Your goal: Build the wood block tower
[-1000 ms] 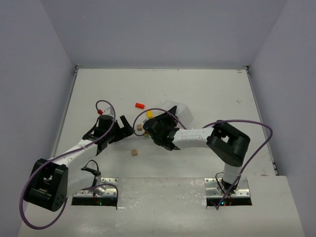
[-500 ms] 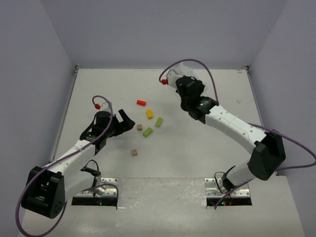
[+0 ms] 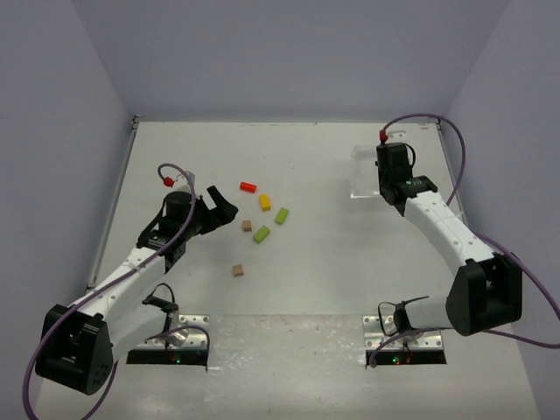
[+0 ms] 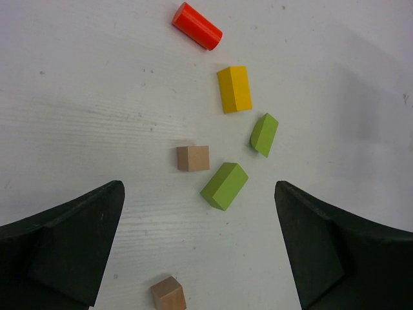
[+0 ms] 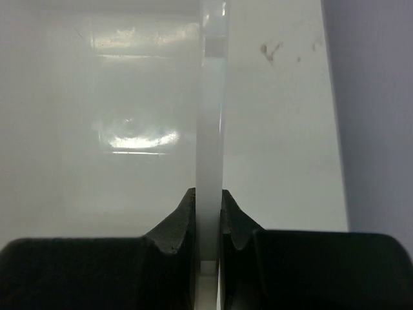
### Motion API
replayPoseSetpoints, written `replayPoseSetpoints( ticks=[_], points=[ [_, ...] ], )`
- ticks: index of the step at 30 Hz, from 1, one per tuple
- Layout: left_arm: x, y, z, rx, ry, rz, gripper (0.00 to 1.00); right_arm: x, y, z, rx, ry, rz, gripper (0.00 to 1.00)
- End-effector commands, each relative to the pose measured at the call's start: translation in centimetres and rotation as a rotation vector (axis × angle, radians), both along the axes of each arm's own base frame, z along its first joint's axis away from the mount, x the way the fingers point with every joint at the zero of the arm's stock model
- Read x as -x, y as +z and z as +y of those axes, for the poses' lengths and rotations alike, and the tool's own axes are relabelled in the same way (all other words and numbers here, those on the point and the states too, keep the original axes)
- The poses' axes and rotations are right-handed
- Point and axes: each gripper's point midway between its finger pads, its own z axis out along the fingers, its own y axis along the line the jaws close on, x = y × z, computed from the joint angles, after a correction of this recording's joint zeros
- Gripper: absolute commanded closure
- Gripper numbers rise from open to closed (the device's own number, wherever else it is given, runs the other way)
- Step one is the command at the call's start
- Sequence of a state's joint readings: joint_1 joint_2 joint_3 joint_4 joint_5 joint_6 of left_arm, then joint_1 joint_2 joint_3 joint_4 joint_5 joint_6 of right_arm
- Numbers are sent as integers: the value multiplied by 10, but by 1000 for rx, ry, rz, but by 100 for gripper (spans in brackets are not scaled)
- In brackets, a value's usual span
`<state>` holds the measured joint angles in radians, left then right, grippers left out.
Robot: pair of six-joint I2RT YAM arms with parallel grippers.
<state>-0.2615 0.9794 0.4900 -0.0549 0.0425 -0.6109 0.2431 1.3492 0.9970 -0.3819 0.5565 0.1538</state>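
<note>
The white tray (image 3: 366,171) has been carried from the desk's (image 3: 350,254) middle to the far right, uncovering the work area. Left claw (image 4: 200,248) hangs wide open, empty, above the scattered wood blocks (image 4: 224,186); no tower stands. Right claw (image 5: 208,216) pinches the tray's wall.

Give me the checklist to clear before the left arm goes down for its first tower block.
1. The left gripper is open: ok, jaws wide apart.
2. Blocks lie singly: ok; the yellow wooden block, the red-orange wooden cylinder and the rest are loose on the table.
3. Tower begun: not ok; no block rests on another.
4. One target lined up: cannot tell; the lime green wooden block lies between the fingers in the wrist view, but the tan wooden cube sits close beside it.
5. The right gripper is out of the way: ok, shut on the translucent white tray, far from the blocks.
</note>
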Motion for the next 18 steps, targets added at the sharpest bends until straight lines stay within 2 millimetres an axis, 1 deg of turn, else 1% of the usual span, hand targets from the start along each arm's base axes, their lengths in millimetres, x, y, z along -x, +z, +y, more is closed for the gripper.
replayPoseSetpoints(
  ticks=[1, 3, 6, 9, 10, 13, 16, 18],
  points=[
    [0, 12, 1, 0, 20, -20, 0, 8, -30, -20, -235, -234, -21, 100],
    [5, 5, 3, 2, 31, -2, 0, 18, -48, -31, -270, -312, 2, 100],
    [9, 2, 5, 9, 39, 1, 0, 26, -63, -41, -277, -368, 26, 100],
    [14, -3, 6, 17, 46, 19, 0, 30, -76, -48, -291, -406, 55, 96],
    [15, -4, 6, 18, 47, 21, 0, 31, -79, -48, -300, -411, 64, 93],
    [17, -11, 9, 7, 64, 40, 0, 33, -89, -45, -338, -408, 96, 81],
    [17, -17, 14, -13, 90, 57, 0, 35, -92, -45, -341, -413, 101, 74],
    [17, -19, 15, -17, 96, 61, 0, 38, -92, -46, -340, -417, 105, 65]
  ],
)
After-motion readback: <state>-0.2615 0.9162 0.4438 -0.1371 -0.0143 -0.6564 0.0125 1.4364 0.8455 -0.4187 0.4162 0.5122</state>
